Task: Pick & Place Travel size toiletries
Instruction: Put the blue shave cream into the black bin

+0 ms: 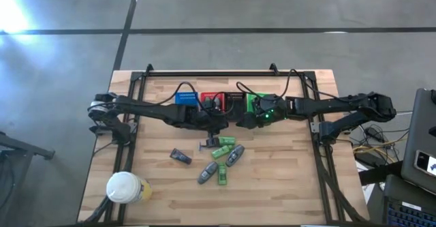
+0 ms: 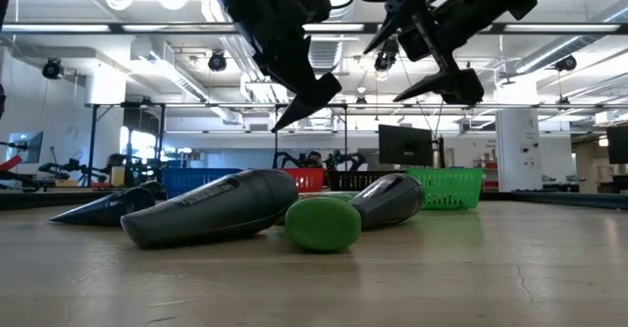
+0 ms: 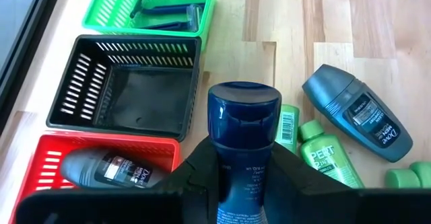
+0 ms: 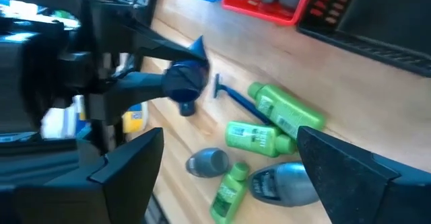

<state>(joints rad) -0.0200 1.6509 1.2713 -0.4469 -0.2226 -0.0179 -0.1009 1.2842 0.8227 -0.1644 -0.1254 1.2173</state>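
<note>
Left gripper (image 3: 239, 177) clamped on a dark blue bottle (image 3: 242, 136), raised over the table near the black basket (image 3: 128, 83). Right gripper (image 4: 229, 160) spread wide, holding nothing, above the green basket (image 1: 253, 101). Green tubes (image 1: 222, 150) and grey tubes (image 1: 235, 155) heaped mid-table, touching.

"Dove Men+Care" stands on the grey tube (image 3: 358, 112); "PERT" on a green tube (image 3: 328, 155).
</note>
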